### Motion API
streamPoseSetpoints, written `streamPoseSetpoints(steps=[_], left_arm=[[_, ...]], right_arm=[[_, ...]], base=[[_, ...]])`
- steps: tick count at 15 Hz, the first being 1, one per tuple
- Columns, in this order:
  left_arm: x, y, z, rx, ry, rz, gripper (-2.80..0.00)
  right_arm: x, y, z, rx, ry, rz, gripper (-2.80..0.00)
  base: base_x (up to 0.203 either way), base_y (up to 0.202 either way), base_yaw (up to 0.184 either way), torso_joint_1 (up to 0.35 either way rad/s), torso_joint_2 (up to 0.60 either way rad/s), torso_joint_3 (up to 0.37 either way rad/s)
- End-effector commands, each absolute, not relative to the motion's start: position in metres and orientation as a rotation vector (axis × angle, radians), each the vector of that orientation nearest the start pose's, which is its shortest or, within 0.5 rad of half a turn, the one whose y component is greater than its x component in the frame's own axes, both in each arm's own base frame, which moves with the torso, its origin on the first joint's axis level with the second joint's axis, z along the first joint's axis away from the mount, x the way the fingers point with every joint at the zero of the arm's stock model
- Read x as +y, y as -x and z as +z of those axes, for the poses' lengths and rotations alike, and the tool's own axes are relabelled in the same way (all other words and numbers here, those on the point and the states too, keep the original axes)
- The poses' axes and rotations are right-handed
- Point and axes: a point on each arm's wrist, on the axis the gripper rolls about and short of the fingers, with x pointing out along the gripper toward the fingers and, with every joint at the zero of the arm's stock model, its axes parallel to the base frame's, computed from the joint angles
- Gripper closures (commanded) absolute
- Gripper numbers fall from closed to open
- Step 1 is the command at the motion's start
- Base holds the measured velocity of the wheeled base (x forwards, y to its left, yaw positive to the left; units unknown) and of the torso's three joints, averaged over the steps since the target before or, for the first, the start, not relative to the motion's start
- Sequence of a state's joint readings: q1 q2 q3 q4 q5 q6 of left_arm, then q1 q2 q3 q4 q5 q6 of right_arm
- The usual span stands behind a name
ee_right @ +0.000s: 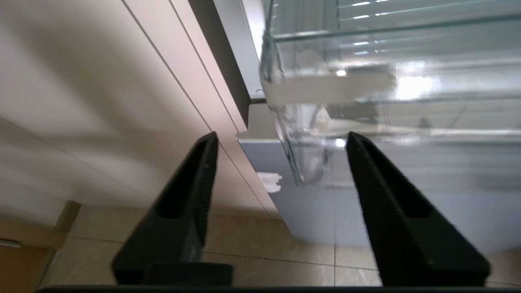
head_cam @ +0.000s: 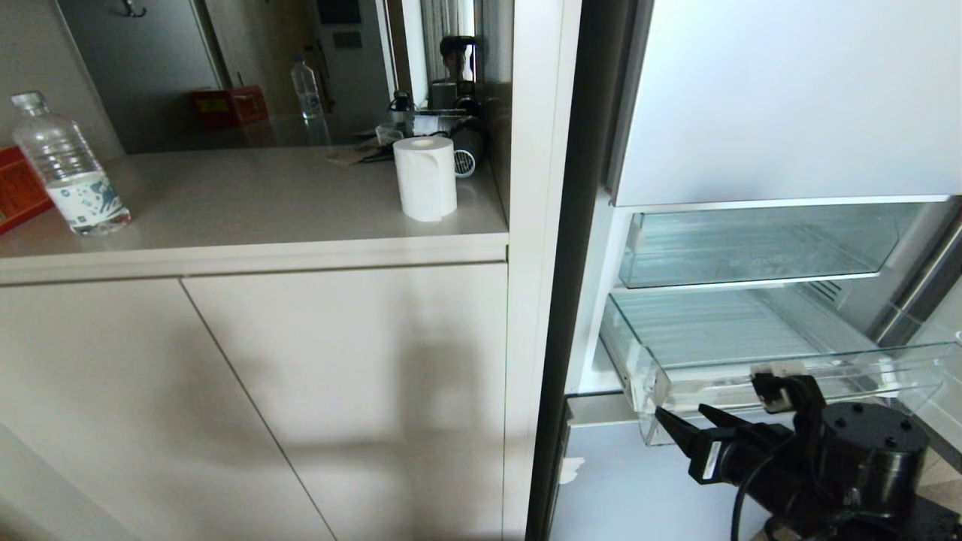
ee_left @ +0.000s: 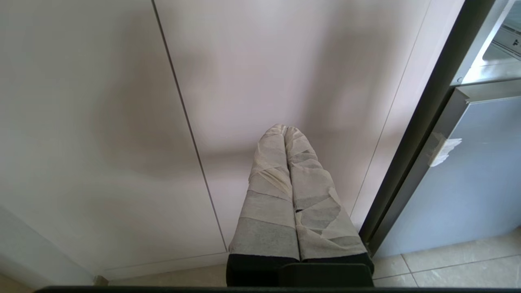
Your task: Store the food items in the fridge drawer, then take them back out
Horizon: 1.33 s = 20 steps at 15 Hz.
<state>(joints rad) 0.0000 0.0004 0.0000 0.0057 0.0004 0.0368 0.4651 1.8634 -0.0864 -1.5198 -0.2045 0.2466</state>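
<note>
Right gripper (head_cam: pixel 685 418) sits with jaws spread, empty, just below the left front corner of the pulled-out fridge drawer (head_cam: pixel 887 379); left gripper (ee_left: pixel 285 129) is closed by the cabinet (ee_left: pixel 101 122).

The fridge drawer (head_cam: pixel 782 361) stands pulled out, its open top unobstructed.

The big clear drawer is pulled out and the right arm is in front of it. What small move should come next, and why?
Probably raise the right gripper toward the front of the fridge drawer. Its fingers are open and empty just below the drawer's front lip, and no food shows in the drawer. The left gripper is shut, facing the cabinet.
</note>
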Motion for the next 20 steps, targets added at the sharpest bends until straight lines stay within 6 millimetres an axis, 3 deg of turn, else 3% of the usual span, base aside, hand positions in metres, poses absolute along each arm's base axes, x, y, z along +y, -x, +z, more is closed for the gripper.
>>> streamPoseSetpoints(steps=[1,6,11,15,20], left_arm=[[0.0,0.023,0.075,0.008,-0.037,0.0,0.0],[0.0,0.023,0.075,0.008,-0.037,0.001,0.0],[0.0,0.023,0.075,0.008,-0.037,0.001,0.0],[0.0,0.023,0.075,0.008,-0.037,0.001,0.0],[0.0,0.023,0.075,0.008,-0.037,0.001,0.0]], right_arm=[[0.085,-0.179,0.086,0.246,-0.174,0.23,-2.8],[0.064,-0.173,0.115,0.089,-0.144,0.144,-2.8],[0.033,-0.223,0.139,0.023,-0.002,-0.057,-2.8],[0.009,-0.254,0.153,0.148,0.018,-0.106,-2.8],[0.001,-0.273,0.162,0.345,0.016,-0.081,-2.8]], base=[[0.0,0.0,0.0,0.0,0.0,0.0],[0.0,0.0,0.0,0.0,0.0,0.0],[0.0,0.0,0.0,0.0,0.0,0.0],[0.0,0.0,0.0,0.0,0.0,0.0],[0.0,0.0,0.0,0.0,0.0,0.0]])
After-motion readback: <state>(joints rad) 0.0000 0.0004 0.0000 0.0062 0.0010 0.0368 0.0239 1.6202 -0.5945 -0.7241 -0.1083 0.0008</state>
